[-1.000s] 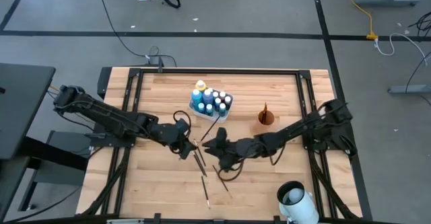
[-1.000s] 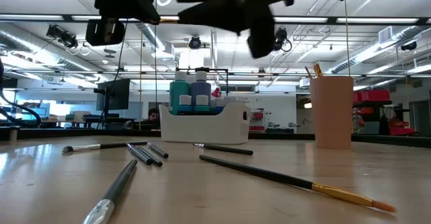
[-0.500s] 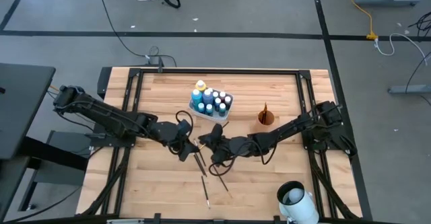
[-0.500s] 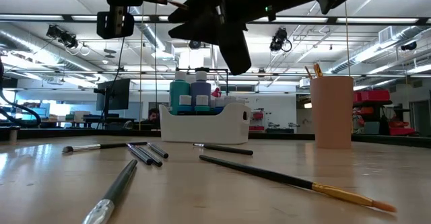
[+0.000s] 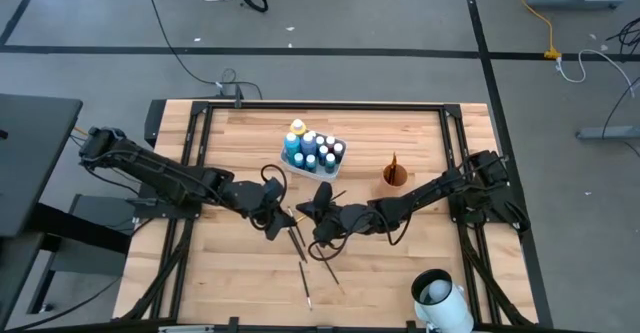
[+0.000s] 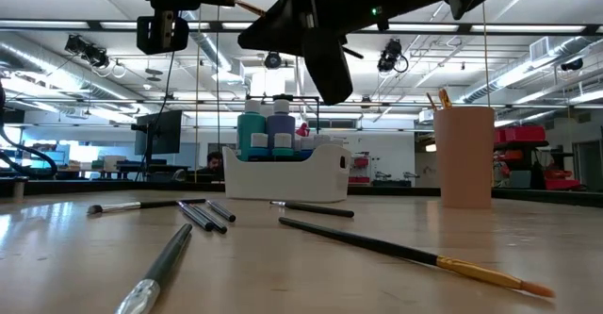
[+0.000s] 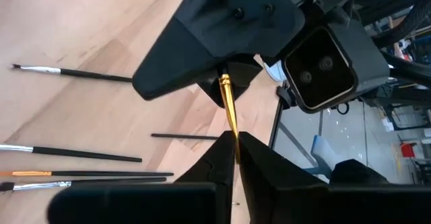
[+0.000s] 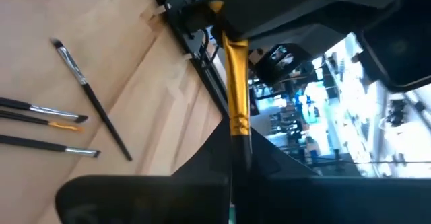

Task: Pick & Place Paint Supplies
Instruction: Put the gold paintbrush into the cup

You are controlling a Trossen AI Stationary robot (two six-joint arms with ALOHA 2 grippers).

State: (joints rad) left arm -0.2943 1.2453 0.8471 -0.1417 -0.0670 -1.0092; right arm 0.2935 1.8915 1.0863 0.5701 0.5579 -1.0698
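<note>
Two pincers are counted, the left pincer (image 7: 234, 143) and the right pincer (image 8: 237, 143), and one held paintbrush (image 7: 227, 103) is clamped between both. On the one worktop (image 5: 400, 263), at least six loose paintbrushes (image 6: 405, 248) are counted in the low view. One white tray (image 6: 325, 177) is seen. The paint bottles (image 5: 310, 148) in it number about nine, though the exact figure cannot be made out. One cup (image 5: 396, 178) is present, with at least one brush (image 5: 394, 161) standing in it.

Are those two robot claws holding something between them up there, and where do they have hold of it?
Yes, one paintbrush, off the table. The left gripper and the right gripper each pinch it, one at either side of its gold metal band.
</note>
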